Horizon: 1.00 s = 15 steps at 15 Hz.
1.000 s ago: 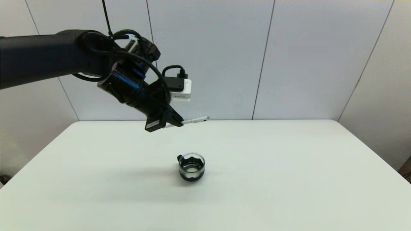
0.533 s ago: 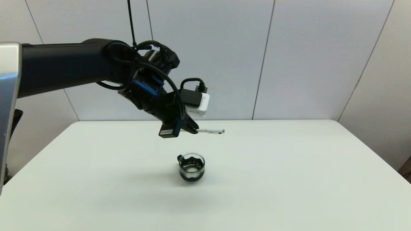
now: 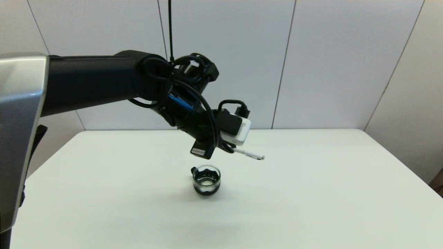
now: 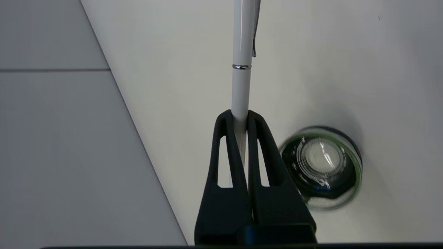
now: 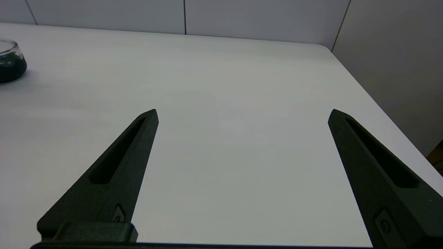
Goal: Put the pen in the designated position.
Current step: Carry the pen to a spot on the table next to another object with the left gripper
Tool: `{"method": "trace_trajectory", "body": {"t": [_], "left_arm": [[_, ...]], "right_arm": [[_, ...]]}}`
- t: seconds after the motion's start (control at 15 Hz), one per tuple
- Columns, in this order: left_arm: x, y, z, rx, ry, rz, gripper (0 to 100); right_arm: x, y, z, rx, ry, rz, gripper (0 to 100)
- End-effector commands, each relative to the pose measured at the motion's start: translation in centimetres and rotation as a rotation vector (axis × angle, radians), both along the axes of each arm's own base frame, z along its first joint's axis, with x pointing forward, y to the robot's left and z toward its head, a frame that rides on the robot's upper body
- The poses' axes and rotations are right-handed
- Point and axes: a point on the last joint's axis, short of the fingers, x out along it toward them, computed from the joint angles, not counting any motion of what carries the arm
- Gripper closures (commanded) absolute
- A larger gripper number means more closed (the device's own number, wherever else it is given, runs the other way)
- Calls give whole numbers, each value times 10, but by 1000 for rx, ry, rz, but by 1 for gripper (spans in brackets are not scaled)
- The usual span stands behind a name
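The left gripper [image 3: 226, 149] hangs in the air above the white table [image 3: 311, 193], fingers [image 4: 221, 152] clamped on one end of the slim white stick pen [image 4: 241, 83]. The pen projects straight out beyond the fingertips, in line with them, its long axis sloping down toward the robot's right with the free end lowest and clear of the tabletop. The small round glass cup with a dark base [image 3: 206, 180] stands below, just left of the pen. Judgement: lowering along this axis brings the free end down first, on the bare table right of the cup. The right gripper [image 5: 242, 114] is parked low over the table's right side, fingers wide apart and empty.
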Motion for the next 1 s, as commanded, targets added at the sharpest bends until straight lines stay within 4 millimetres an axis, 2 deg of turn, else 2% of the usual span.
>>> {"method": "trace_trajectory", "body": {"t": [0.07, 0.73, 1.0], "left_arm": [[1, -22, -11, -22, -34, -48, 100], [19, -39, -62, 50, 42, -69, 100], [22, -42, -74, 65, 64, -69, 100]], "right_arm": [[1, 0, -3, -1, 13, 2, 0], [1, 0, -4, 0, 15, 1, 0], [1, 0, -4, -1, 15, 2, 0]]}}
